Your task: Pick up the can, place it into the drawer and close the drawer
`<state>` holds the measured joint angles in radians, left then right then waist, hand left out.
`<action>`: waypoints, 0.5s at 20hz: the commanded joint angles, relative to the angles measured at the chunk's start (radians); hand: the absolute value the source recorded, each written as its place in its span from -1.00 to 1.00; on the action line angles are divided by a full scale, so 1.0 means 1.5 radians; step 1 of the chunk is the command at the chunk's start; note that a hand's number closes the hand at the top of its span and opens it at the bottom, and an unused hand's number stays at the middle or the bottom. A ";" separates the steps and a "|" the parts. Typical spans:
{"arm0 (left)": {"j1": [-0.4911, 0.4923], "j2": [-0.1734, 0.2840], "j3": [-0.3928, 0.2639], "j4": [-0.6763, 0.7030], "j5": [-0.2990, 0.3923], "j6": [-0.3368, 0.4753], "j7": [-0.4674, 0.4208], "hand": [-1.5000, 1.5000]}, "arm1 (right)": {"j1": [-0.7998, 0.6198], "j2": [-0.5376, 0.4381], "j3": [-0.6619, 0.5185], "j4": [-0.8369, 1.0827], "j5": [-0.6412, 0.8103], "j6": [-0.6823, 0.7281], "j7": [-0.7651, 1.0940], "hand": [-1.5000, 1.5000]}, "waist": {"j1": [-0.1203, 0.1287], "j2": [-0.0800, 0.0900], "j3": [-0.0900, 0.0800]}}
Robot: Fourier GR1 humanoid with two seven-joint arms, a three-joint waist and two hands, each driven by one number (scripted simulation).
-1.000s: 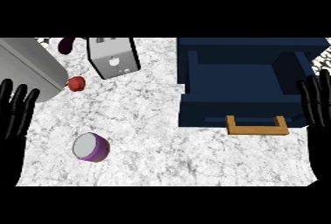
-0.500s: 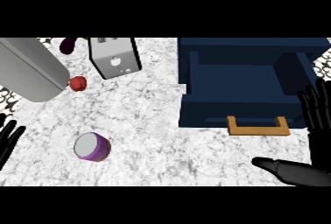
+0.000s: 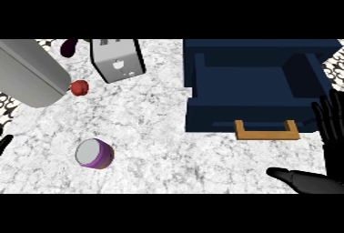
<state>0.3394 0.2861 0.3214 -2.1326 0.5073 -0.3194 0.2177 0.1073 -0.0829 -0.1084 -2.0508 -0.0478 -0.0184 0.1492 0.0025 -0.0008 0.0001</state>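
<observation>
Two black hands show at the near edges: the right hand (image 3: 329, 150) stands open at the right, fingers straight up and thumb out, grasping nothing, while only a sliver of the left hand (image 3: 3, 143) shows, so its state cannot be told. Farther in, the purple can (image 3: 94, 154) stands upright on the marble counter (image 3: 154, 118), well apart from the open blue drawer (image 3: 259, 86) with its wooden handle (image 3: 266, 131). Farthest back stand a toaster (image 3: 118, 59) and a small red object (image 3: 80, 87).

A single head view looks steeply down on the marble counter (image 3: 168, 118), with the open drawer (image 3: 259, 91) at upper right.
</observation>
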 commanded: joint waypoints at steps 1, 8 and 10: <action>-0.091 -0.007 -0.030 0.054 -0.040 0.026 0.036 -1.00 | -0.037 0.004 0.003 0.002 0.021 -0.023 0.030 -1.00 | -0.004 0.001 0.000; -0.030 -0.094 -0.105 0.045 -0.157 0.018 0.003 -1.00 | 0.001 -0.032 -0.072 -0.022 -0.060 0.035 0.017 -1.00 | -0.002 0.000 0.000; -0.038 -0.090 -0.084 0.125 -0.177 -0.010 -0.054 -1.00 | 0.020 -0.014 -0.046 0.020 -0.030 0.046 -0.046 -1.00 | -0.002 0.000 0.000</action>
<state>0.2765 0.1812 0.2098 -2.0239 0.3120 -0.3113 0.2006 0.1216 -0.0931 -0.1509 -2.0710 -0.0745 0.0095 0.1486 -0.0005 -0.0006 -0.0002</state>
